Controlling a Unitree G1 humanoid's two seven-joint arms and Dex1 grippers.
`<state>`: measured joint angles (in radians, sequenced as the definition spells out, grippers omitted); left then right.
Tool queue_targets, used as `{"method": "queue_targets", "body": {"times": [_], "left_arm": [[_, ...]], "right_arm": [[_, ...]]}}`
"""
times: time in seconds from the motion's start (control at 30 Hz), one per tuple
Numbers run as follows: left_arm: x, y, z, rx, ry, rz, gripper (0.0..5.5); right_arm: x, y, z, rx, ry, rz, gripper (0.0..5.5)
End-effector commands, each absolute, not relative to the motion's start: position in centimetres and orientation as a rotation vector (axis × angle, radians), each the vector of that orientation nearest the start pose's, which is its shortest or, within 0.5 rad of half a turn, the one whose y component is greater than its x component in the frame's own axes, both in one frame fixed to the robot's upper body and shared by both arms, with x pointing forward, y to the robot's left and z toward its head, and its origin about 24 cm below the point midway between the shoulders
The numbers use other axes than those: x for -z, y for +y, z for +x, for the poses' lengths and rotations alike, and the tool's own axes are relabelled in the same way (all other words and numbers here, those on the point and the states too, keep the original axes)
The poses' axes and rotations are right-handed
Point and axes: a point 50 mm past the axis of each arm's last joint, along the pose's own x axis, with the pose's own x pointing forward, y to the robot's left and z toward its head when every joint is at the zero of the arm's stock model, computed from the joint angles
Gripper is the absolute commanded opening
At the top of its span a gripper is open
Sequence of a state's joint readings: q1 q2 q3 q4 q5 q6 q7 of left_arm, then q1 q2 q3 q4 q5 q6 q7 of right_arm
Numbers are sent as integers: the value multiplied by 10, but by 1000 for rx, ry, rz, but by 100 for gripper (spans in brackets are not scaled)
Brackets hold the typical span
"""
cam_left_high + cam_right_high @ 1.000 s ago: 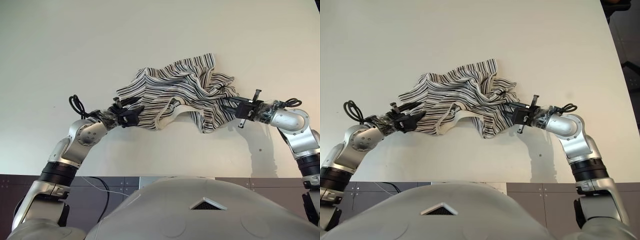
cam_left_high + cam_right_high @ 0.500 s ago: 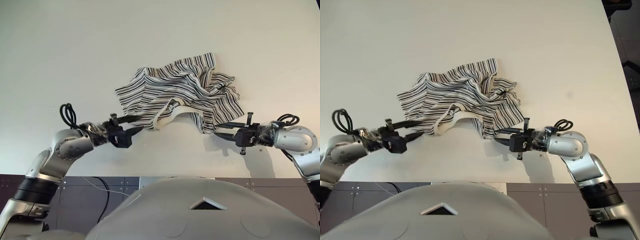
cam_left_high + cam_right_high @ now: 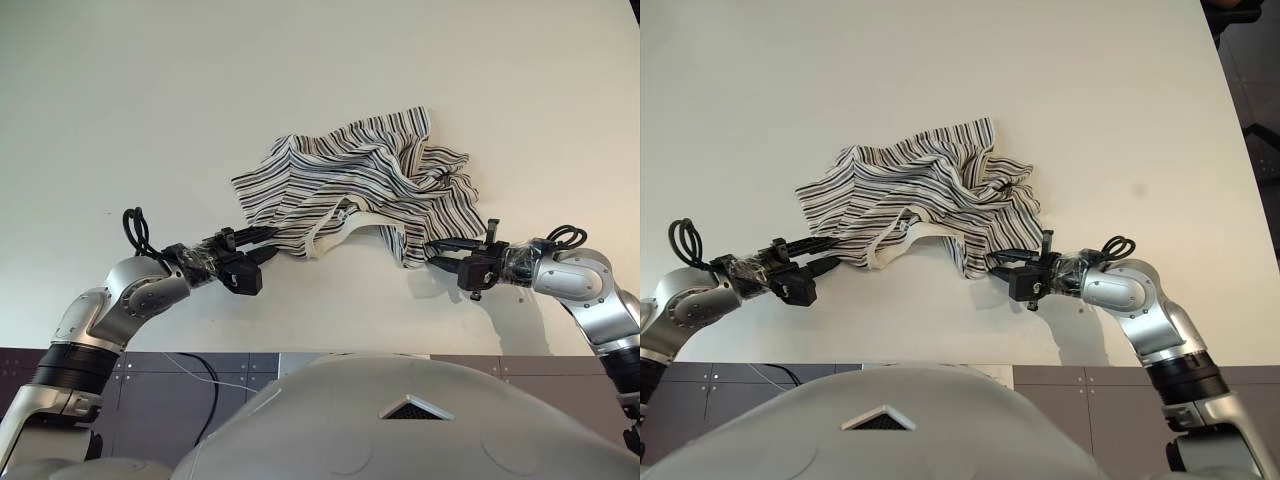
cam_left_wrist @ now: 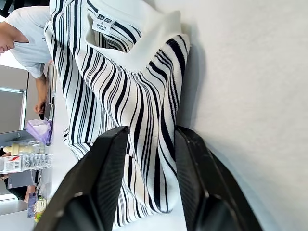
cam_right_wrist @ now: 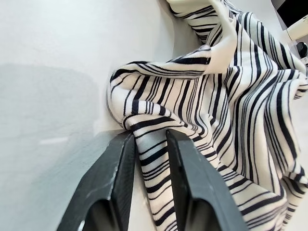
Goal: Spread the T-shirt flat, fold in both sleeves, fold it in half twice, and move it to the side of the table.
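The striped T-shirt [image 3: 350, 170] lies crumpled in the middle of the white table [image 3: 150, 100], its white collar [image 3: 330, 232] facing the near edge. My left gripper [image 3: 273, 243] is open at the shirt's near left edge, and the left wrist view has a striped fold [image 4: 144, 101] lying between its fingers [image 4: 108, 173]. My right gripper [image 3: 432, 253] is open at the near right corner. In the right wrist view its fingers [image 5: 185, 178] straddle the striped hem [image 5: 159, 110], close together but not clamped.
The table's near edge [image 3: 300, 350] runs just behind both wrists, with dark panels below it. Its right edge [image 3: 1232, 100] shows in the right eye view. Bare tabletop surrounds the shirt on the left, right and far sides.
One second ago both grippers were at the shirt. They drew back toward the near edge without it, and now both are at its edge.
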<state>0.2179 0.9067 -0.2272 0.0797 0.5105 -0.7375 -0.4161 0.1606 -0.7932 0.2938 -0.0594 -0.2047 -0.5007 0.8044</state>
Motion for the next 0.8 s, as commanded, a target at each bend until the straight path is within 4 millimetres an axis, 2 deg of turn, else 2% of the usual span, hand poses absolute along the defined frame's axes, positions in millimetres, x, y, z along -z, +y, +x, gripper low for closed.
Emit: {"method": "queue_targets", "body": {"times": [0.03, 0.13, 0.23, 0.4, 0.47, 0.53, 0.67, 0.8], "left_arm": [[2, 244, 153, 1222, 186, 1312, 124], [3, 247, 153, 1227, 188, 1318, 71], [3, 247, 155, 1225, 179, 1307, 27], [2, 244, 163, 1164, 139, 1231, 12], [-5, 243, 169, 1106, 102, 1173, 12], [-21, 245, 179, 1044, 43, 1133, 12], [-53, 249, 199, 906, -53, 1051, 12], [-106, 252, 225, 745, -194, 983, 12]], "right_arm": [[-25, -187, 175, -1322, 109, -957, 113], [-20, -189, 175, -1317, 130, -968, 83], [-16, -187, 172, -1329, 129, -954, 13], [-21, -183, 175, -1307, 94, -913, 10], [-32, -186, 181, -1249, 63, -867, 10], [-52, -192, 190, -1165, 17, -816, 10], [-100, -213, 208, -1021, -51, -748, 10], [-148, -227, 229, -935, -114, -703, 10]]}}
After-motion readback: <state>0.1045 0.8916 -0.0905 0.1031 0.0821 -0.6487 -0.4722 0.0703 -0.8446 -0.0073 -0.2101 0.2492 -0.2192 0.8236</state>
